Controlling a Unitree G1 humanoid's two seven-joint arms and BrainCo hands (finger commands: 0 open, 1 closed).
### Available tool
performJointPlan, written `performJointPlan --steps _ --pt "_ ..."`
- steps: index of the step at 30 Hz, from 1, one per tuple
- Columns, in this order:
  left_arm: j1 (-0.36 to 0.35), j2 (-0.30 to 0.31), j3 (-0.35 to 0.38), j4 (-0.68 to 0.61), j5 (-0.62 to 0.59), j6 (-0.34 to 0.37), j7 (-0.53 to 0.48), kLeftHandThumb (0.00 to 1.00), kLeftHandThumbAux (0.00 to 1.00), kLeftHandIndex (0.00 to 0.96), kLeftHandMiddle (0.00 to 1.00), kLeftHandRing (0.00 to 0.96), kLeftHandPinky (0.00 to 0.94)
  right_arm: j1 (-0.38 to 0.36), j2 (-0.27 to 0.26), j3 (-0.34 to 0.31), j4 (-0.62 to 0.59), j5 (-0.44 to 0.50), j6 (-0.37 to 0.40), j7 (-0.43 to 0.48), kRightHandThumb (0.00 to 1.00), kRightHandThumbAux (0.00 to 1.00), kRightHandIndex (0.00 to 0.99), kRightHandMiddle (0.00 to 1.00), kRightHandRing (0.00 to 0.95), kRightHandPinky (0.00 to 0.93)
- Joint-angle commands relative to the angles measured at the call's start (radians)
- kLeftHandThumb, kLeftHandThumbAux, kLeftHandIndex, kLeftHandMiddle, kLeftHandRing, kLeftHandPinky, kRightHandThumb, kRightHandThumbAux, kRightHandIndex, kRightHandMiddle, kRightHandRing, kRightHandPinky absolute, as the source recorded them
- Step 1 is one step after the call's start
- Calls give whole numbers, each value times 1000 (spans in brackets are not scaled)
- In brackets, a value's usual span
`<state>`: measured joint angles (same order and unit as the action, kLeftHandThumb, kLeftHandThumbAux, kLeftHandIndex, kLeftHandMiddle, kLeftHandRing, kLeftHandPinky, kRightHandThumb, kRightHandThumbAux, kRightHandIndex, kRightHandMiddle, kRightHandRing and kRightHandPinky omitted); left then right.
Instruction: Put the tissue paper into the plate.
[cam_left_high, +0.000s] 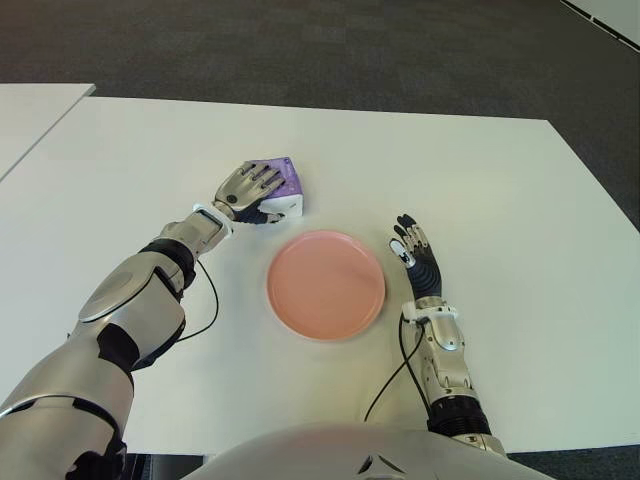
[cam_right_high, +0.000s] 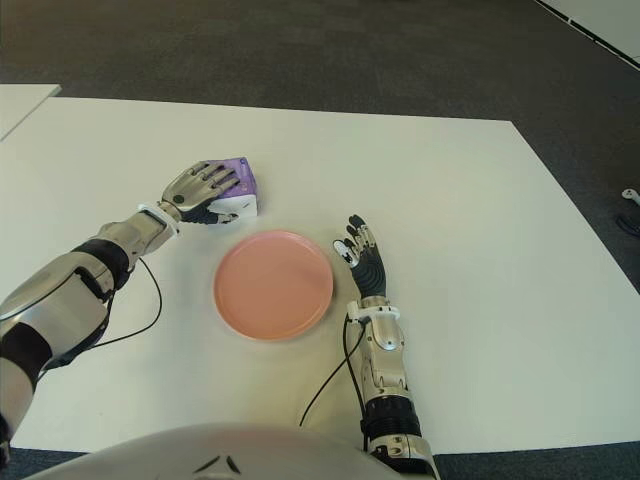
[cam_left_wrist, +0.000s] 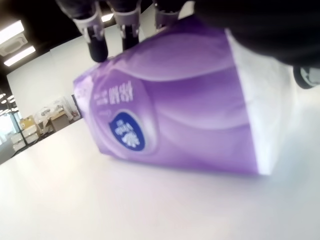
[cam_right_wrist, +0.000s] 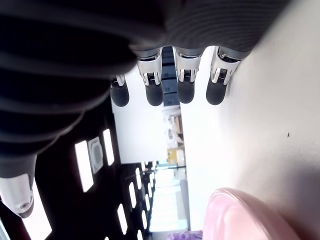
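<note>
Clearly the left hand (cam_left_high: 250, 190) has the job: it lies over the tissue pack (cam_left_high: 285, 187), fingers (cam_left_wrist: 96, 42) draped across the top and extended flat, with the thumb side at the near white end. That reads as an open hand resting on the pack, not yet a grip; the pack's underside sits on the counter (cam_left_high: 500, 180) and nothing is lifted yet. The left arm reaches forward, forearm low over the counter, wrist nearly level.

The pack looks light and soft, a plastic-wrapped block that will give under pressure and may slide on the slick film. Judging by that, the sound hold is across its short width, fingers on 1 long side and thumb on the other, squeezing gently.

Just beside this hand, toward the robot's right and nearer the body, is the plate (cam_left_high: 326, 284), bare.

Beyond the plate's other edge, the right hand (cam_left_high: 416, 255) shows just beside the rim, fingers relaxed and extended, holding nothing.
</note>
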<state>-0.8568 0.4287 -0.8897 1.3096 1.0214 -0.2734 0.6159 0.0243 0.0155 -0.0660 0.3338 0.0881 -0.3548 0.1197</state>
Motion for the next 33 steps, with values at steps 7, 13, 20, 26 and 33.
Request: performJointPlan --steps 7,13,20,26,33 --pt "89 -10 -45 43 37 -39 -33 341 84 0 0 0 0 54 10 -6 33 19 46 1 460 554 61 51 0 0" --pt "91 -13 -39 46 28 -50 -49 361 86 0 0 0 0 58 11 -5 31 19 41 0 451 574 57 50 0 1" --pt "90 -13 -40 49 28 -53 -66 377 88 0 0 0 0 62 10 -4 26 20 42 -1 448 581 59 52 0 0" --pt "83 -13 -62 52 51 -41 -60 404 100 0 0 0 0 66 10 -3 20 21 44 0 448 573 65 48 0 6" --pt "77 -11 -139 44 118 44 112 456 274 0 16 37 104 75 6 -2 1 22 58 0 452 563 68 52 0 0"
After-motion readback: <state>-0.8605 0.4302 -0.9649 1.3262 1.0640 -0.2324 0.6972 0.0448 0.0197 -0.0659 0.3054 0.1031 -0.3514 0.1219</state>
